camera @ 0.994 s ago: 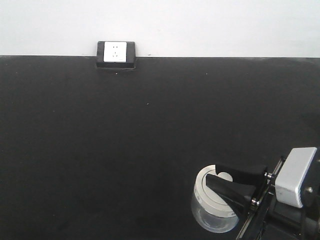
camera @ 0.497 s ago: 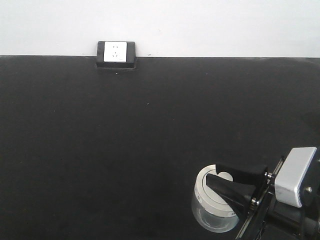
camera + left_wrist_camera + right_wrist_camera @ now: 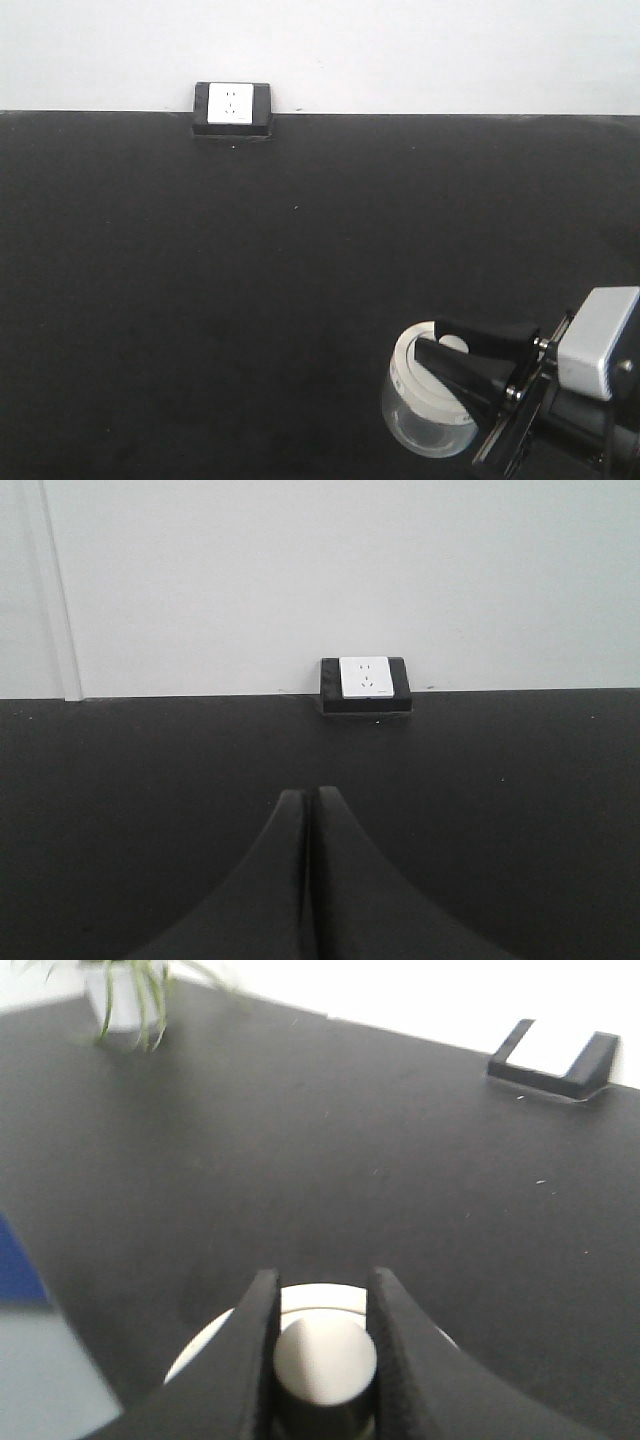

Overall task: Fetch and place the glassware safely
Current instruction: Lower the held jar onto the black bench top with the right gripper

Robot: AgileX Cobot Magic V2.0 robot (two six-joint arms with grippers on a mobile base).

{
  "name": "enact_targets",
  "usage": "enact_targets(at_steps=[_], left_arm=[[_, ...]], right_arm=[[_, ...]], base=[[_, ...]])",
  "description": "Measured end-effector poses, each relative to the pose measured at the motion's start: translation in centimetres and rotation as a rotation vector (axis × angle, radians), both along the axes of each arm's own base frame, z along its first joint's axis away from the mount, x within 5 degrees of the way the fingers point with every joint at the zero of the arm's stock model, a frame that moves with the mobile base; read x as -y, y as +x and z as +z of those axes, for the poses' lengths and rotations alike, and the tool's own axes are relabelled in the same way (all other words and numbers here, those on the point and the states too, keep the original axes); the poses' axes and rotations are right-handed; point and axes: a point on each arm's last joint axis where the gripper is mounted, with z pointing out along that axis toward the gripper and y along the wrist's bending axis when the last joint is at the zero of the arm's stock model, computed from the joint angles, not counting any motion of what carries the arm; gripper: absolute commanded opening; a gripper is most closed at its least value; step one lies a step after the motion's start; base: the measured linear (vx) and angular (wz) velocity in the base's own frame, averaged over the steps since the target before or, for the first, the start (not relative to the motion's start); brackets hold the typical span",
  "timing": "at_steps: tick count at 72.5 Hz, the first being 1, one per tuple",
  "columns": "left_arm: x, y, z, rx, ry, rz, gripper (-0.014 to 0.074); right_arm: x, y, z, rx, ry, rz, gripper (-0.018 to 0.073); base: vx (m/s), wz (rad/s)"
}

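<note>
Right gripper [image 3: 432, 338] grasps the lid knob [image 3: 325, 1355] of the glass jar [image 3: 420, 428], lower right; left gripper [image 3: 308, 800] is clenched. Power socket [image 3: 233, 106] sits upper left, well apart.

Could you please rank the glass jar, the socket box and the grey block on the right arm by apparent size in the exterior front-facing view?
1. glass jar, largest.
2. grey block, slightly smaller, though partly cut by the frame edge.
3. socket box, smallest, but farthest from the camera.

Even, soft light; right wrist view blurred.
</note>
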Motion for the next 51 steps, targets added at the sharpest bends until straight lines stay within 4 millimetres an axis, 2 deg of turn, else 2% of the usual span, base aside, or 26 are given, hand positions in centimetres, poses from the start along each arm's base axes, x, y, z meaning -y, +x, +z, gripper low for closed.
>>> enact_targets(at_steps=[14, 34, 51], left_arm=[[0.0, 0.0, 0.0, 0.0, 0.0, 0.0, -0.0007], [0.0, 0.0, 0.0, 0.0, 0.0, 0.0, -0.0007], [0.0, 0.0, 0.0, 0.0, 0.0, 0.0, -0.0007]], right_arm=[[0.0, 2.0, 0.5, 0.024, -0.016, -0.087, -0.0001], [-1.1, 7.1, 1.2, 0.034, -0.039, -0.169, -0.0001], [-2.9, 11.3, -1.4, -0.017, -0.02, -0.155, 0.0003]], base=[[0.0, 0.0], [0.0, 0.0], [0.0, 0.0]])
